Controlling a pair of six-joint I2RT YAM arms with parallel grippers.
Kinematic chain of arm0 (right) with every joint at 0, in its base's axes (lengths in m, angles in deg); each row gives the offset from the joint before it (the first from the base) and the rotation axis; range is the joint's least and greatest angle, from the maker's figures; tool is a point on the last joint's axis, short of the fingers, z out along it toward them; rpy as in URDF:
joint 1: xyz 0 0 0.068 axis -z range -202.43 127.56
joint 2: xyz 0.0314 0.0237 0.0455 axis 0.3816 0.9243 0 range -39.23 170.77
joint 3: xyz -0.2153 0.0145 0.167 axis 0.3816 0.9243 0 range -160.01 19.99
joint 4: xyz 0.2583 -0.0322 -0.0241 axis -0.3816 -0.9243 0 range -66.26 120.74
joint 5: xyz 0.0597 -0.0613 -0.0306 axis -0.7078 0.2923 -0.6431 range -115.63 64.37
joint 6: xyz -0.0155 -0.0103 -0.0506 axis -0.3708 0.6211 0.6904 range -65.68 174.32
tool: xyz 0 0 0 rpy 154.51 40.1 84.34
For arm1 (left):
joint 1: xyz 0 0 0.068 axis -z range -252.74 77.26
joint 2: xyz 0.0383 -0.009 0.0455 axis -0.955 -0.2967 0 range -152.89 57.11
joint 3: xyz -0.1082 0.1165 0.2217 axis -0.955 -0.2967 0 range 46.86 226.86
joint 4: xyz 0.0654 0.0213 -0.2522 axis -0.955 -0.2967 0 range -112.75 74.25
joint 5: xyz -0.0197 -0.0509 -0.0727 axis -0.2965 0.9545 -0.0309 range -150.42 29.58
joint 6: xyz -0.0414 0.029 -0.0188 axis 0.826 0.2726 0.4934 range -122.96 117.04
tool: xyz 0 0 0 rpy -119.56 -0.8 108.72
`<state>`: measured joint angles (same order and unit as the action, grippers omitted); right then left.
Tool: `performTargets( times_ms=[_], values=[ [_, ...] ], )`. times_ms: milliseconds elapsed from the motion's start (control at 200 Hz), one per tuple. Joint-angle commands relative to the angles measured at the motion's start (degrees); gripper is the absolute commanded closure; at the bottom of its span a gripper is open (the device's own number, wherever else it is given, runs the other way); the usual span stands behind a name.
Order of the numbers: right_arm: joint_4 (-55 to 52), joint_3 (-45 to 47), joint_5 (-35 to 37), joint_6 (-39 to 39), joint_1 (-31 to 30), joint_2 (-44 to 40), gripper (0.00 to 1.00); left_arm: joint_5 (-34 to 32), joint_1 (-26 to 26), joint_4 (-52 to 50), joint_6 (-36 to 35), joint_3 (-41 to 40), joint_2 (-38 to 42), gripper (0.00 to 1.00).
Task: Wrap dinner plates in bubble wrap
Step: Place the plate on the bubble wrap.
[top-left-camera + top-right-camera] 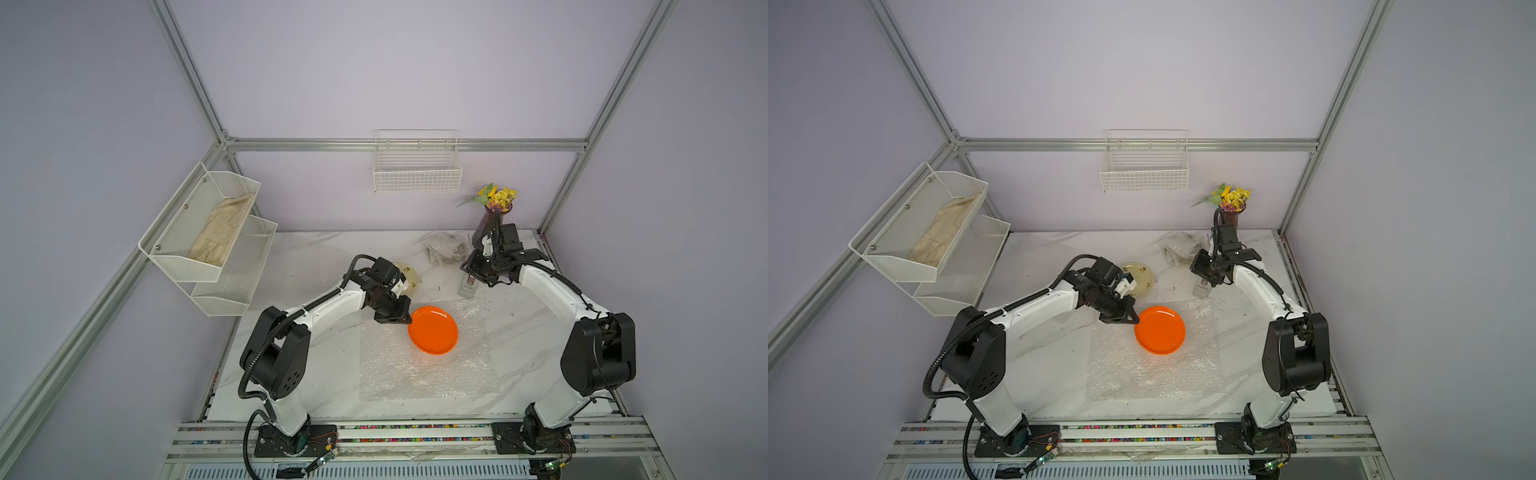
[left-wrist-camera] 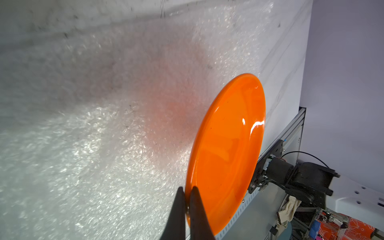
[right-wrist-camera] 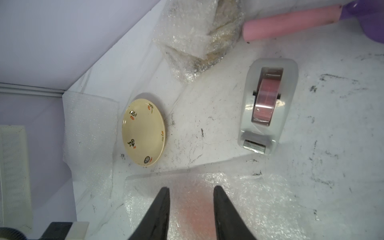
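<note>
Two pincers stand differently here. The left gripper [image 2: 187, 190] is clamped tight on the rim of the orange plate [image 2: 228, 145], one finger above the lip and one below. The right gripper [image 3: 190, 188] hangs with its jaws apart and nothing between them. In both top views the orange plate [image 1: 434, 331] lies over the far half of the flat bubble wrap sheet [image 1: 424, 370], which is spread across the middle of the table [image 1: 299, 266]. Whether the plate's free edge touches the plastic cannot be told. The plate is gripped on its left side, so its whole disc reaches away from the left pincer toward the right edge of the table. The sheet's middle lies toward the near edge from the plate. The likely next move is to lower the plate closer to that middle and release. The right pincer waits over the sheet's far right corner, just beside the tape dispenser [image 3: 268, 104]. The cream plate [image 3: 143, 133] sits unwrapped beyond the sheet's far edge, with a wrapped bundle [image 3: 199, 35] further back.
</note>
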<state>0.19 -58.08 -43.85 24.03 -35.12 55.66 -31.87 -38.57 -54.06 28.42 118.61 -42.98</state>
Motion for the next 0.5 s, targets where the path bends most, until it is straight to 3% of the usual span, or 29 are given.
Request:
performTargets(
  times_ms=[0, 265, 495],
  values=[
    [-1.4, 1.7, -1.9, 1.7, -0.1, -2.0, 0.62, -0.2, 0.4, 8.8, 4.5, -4.7, 2.4, 1.0],
    [-1.4, 3.0, -2.3, 2.2, 0.0, -2.9, 0.62, -2.6, 0.9, 9.1, 3.2, -10.0, 1.6, 1.0],
    [-1.2, 3.5, -2.3, 2.2, 0.0, -2.8, 0.62, -6.3, 0.9, 4.2, 0.6, -8.8, 1.4, 1.0]
  ],
)
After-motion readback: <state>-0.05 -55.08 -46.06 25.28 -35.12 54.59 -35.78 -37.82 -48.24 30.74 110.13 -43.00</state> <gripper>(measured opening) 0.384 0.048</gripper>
